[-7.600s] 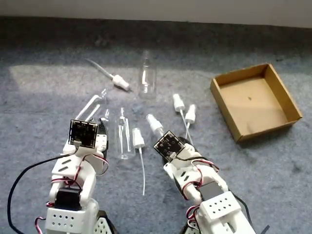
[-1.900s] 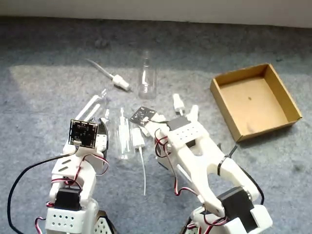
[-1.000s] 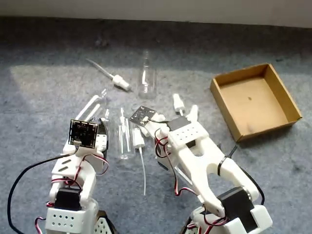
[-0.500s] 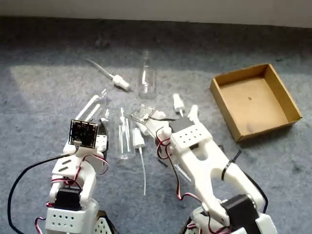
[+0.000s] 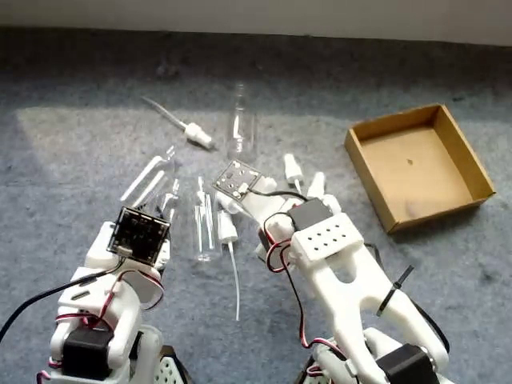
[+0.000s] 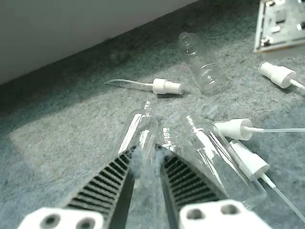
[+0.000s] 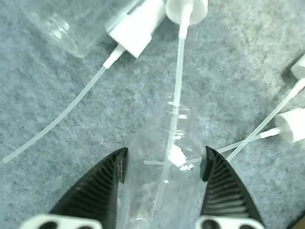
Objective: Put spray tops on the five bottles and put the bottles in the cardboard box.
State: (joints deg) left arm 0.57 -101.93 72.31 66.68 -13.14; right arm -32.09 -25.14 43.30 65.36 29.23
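**Black jaws: right partly open round a bottle, left nearly closed**

Right gripper (image 7: 164, 152) is partly open, w/ one ribbed jaw on each side of a clear bottle (image 7: 164, 191) held above the grey carpet (image 7: 57, 81). Jaws sit against the bottle's walls. White spray top (image 7: 186, 8) lies just past the bottle's neck, its thin tube running along the bottle's line. Whether the tube is inside the plastic or on top of it, can't tell. Second spray top (image 7: 136, 29) lies beside another bottle (image 7: 66, 24), which is cut off at the frame edge.

Left gripper (image 6: 145, 153) shows a narrow slit betw. its jaws, nothing gripped. A pale blur at the tips is too soft to make out. Near bottle (image 6: 139, 129) lies just ahead of the tips, neck pointing away, and a broad bottle (image 6: 214, 152) lies alongside it. Far bottle (image 6: 199, 64) and a lone spray top (image 6: 167, 87) lie farther off.

From above, right arm (image 5: 344, 264) stretches fwd to the table's middle, and its wrist board (image 5: 238, 178) covers the gripper and part of the bottle cluster. Left arm (image 5: 112, 288) is folded back near the lower edge, its own board (image 5: 140, 232) over the jaws. Cardboard box (image 5: 408, 172) sits well apart on the right arm's side. All other bottles seen lie on the carpet, outside it.
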